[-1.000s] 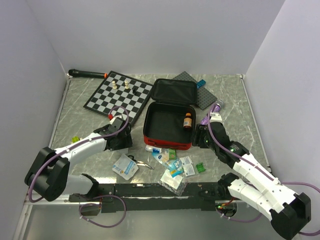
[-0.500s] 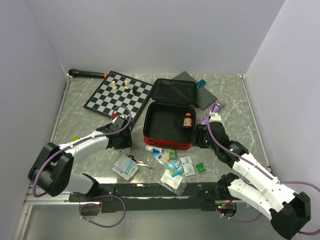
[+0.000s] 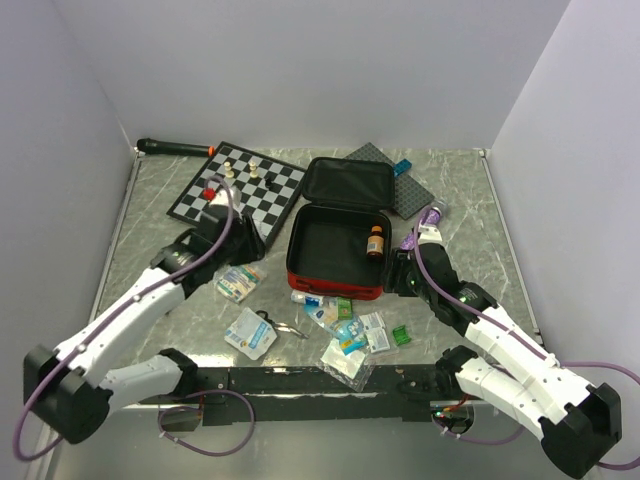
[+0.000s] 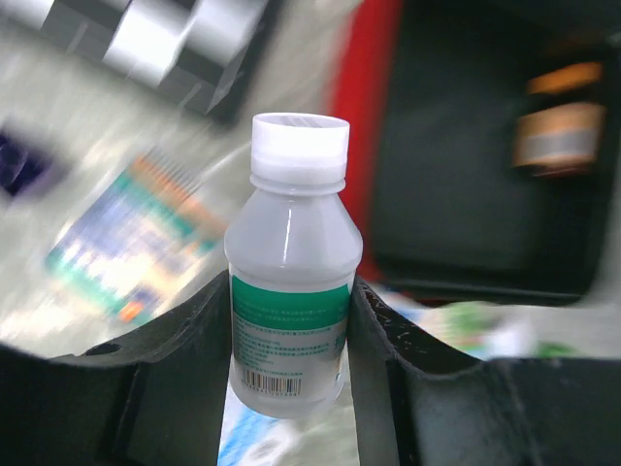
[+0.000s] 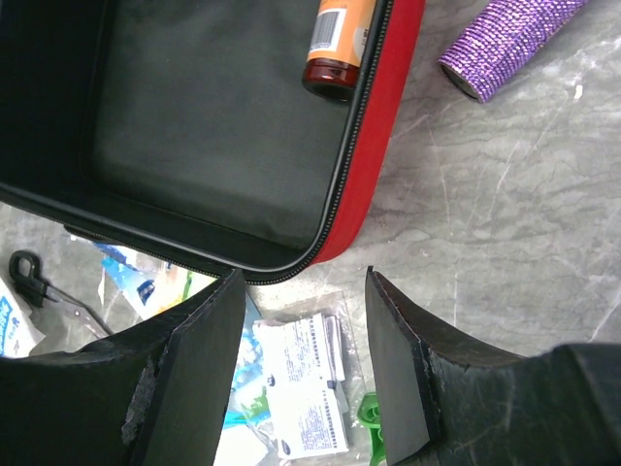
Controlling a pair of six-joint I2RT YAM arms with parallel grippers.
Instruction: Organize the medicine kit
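White-capped bottle clamped in left gripper; right gripper parted wide.

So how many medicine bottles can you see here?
2: a white bottle held in the left gripper, and an orange bottle inside the medicine kit. Others could be hidden.

The top view looks down from high behind the near edge over the whole surface. Each wrist camera sits close between its own jaws; both catch the open medicine kit and its amber bottle, blurred on the left behind a white bottle
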